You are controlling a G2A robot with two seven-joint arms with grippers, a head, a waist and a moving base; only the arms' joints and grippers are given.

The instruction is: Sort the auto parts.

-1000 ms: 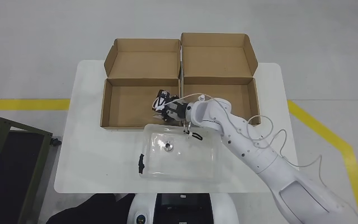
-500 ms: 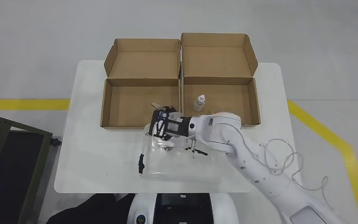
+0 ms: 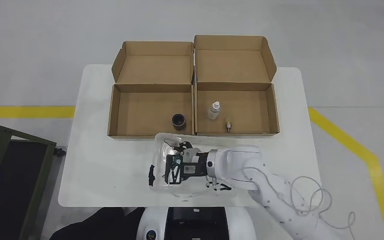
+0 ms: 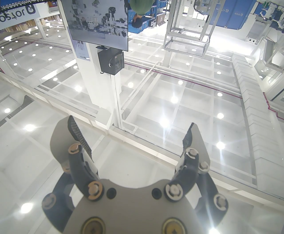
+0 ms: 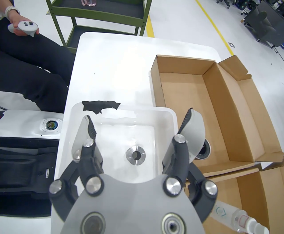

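A silver metal bushing point(image 5: 135, 153) lies in the clear plastic tray point(image 5: 164, 115) at the table's front. My right gripper point(image 5: 139, 114) hangs open well above the tray, its fingers far from the bushing and not touching it. Seen from the top camera, this right gripper point(image 3: 176, 165) covers the tray point(image 3: 157, 141). A black ring part point(image 3: 178, 120) sits in the left cardboard box point(image 3: 129, 114). A white bottle point(image 3: 213, 110) and a small bolt point(image 3: 228, 125) lie in the right cardboard box point(image 3: 255, 105). My left gripper point(image 4: 131, 126) is open, empty, and points at the ceiling.
The two open boxes stand side by side behind the tray, lids folded back. A strip of black tape point(image 5: 99, 105) sticks to the tray's rim. A green shelf cart point(image 5: 99, 20) stands beyond the table's end. White table point(image 3: 96, 156) lies bare left of the tray.
My right gripper has drawn back from the left box to above the tray. The black ring part it carried now lies in the left box.
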